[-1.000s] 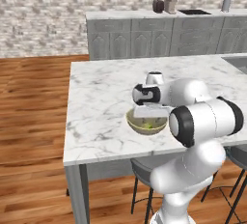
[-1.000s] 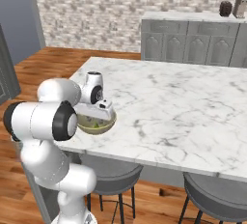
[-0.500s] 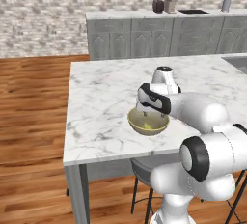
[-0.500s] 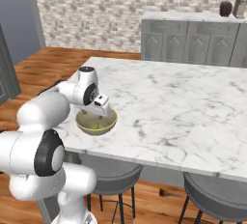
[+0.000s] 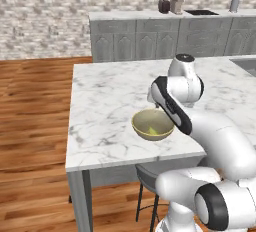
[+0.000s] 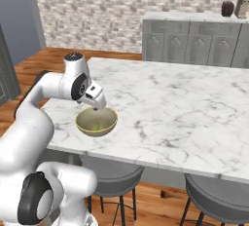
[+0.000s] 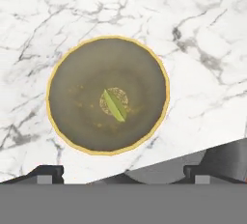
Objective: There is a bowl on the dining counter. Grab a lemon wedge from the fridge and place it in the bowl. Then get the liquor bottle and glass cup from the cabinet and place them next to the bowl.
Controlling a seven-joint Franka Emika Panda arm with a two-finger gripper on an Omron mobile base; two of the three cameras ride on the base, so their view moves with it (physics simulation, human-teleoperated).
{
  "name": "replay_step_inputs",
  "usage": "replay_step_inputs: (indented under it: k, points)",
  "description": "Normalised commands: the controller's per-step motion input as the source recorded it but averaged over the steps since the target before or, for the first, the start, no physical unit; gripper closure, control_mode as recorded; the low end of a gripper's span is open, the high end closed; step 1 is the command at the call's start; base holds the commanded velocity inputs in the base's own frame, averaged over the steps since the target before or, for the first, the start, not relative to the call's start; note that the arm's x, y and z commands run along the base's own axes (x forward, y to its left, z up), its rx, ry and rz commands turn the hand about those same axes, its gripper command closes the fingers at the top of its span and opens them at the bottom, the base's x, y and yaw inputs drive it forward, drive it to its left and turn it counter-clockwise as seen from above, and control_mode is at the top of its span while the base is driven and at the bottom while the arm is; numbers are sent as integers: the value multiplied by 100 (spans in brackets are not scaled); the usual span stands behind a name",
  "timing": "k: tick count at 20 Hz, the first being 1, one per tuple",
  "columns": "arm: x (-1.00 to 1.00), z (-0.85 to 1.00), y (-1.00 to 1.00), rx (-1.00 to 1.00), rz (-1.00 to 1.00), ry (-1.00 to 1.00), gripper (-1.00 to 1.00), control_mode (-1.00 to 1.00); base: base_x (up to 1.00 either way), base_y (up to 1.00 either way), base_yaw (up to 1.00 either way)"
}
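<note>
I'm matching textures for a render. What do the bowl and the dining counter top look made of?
Bowl: probably glazed ceramic or stoneware, with a dull olive, faintly speckled inside and a thin yellow rim. Dining counter: polished white marble, or a marble-look slab, with grey veins across a smooth surface.

Looking straight down: bowl (image 7: 108,95), olive inside with yellow rim, sits on the marble counter (image 7: 202,35) close to its near edge. Lemon wedge (image 7: 115,105) lies flat at the bowl's centre. Finger tips (image 7: 46,172) spread wide, nothing between them. A dark stool seat (image 7: 212,158) shows beyond the counter edge.
</note>
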Motion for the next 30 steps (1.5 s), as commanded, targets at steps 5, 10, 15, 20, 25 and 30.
replay_step_inputs:
  k: [5,10,15,20,25,30]
  points:
    - [-77,89,-3,0,-8,-10,-100,-100,0,0,0]
    - [-61,98,-9,0,-6,-10,-100,-100,0,0,0]
    - [-71,86,-11,0,-7,-12,-100,-100,0,0,0]
    - [-74,64,-7,0,-3,-13,-100,-100,0,0,0]
    - [-77,10,-2,-2,0,-14,-100,-100,0,0,0]
    - [-5,-6,0,0,2,0,-100,-100,0,0,0]
